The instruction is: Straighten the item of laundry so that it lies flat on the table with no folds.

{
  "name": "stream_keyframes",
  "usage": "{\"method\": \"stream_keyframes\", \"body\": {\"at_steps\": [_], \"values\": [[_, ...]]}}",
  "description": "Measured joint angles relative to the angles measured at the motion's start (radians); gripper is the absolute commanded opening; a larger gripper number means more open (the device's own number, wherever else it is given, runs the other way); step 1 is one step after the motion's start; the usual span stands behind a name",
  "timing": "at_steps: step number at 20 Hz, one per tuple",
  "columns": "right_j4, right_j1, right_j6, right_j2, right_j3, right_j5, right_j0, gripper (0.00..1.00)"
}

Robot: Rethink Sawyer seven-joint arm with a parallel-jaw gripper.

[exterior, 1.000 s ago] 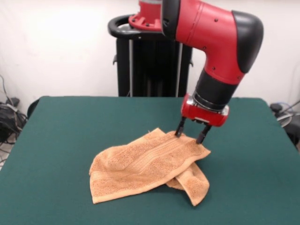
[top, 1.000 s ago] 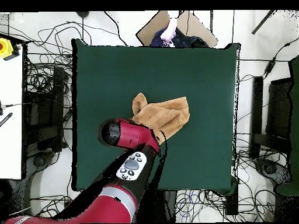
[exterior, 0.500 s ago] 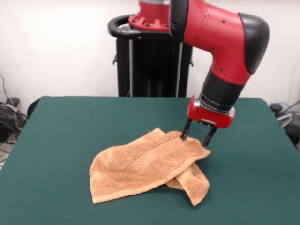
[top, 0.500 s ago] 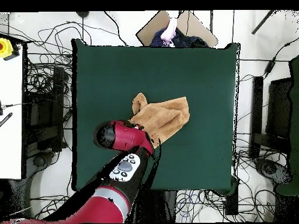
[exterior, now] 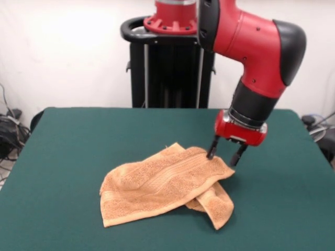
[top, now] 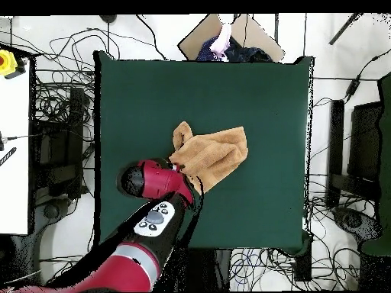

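Front view first: the tabletop (exterior: pixel 78 157) is the largest item, a dark green felt-like surface that fills the lower half of the scene. The arm (exterior: pixel 251 47) comes next, red and black, reaching down toward the right of centre. The towel (exterior: pixel 162 183) lies on the tabletop a little right of centre, peach terry cloth, folded over itself. One layer covers another, and a lower flap (exterior: pixel 217 206) sticks out at the near right. A woven band runs across the top layer.

The end effector (exterior: pixel 225 155) stands with its two fingers spread apart, holding nothing. One fingertip (exterior: pixel 210 155) sits at or just above the far right corner of the towel (top: pixel 218 152); we cannot tell whether it touches. The other hangs just beyond the edge, over bare felt. In the overhead view the arm (top: pixel 153 183) covers that corner, so contact cannot be confirmed there either.

We judge the cloth to be light, soft and limp. It will drape and drag rather than slide as a sheet, and the felt will likely hold back the lower layer. We would take hold at a corner or hem of the top layer, where a single thickness can be pinched, then lift and draw it outward to open the fold. Pinching both layers together would move the fold instead of removing it. The task is not yet done.
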Motion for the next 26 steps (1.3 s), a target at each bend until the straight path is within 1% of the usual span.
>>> {"method": "stream_keyframes", "body": {"at_steps": [10, 16, 22, 26], "values": [[0.022, 0.042, 0.000, -0.002, -0.020, 0.000, -0.001, 1.00], [0.026, 0.062, 0.000, -0.002, -0.023, -0.022, -0.005, 1.00], [0.026, 0.056, 0.000, -0.002, -0.023, -0.036, -0.004, 1.00], [0.026, 0.035, 0.000, -0.003, -0.022, -0.036, -0.004, 1.00]]}}
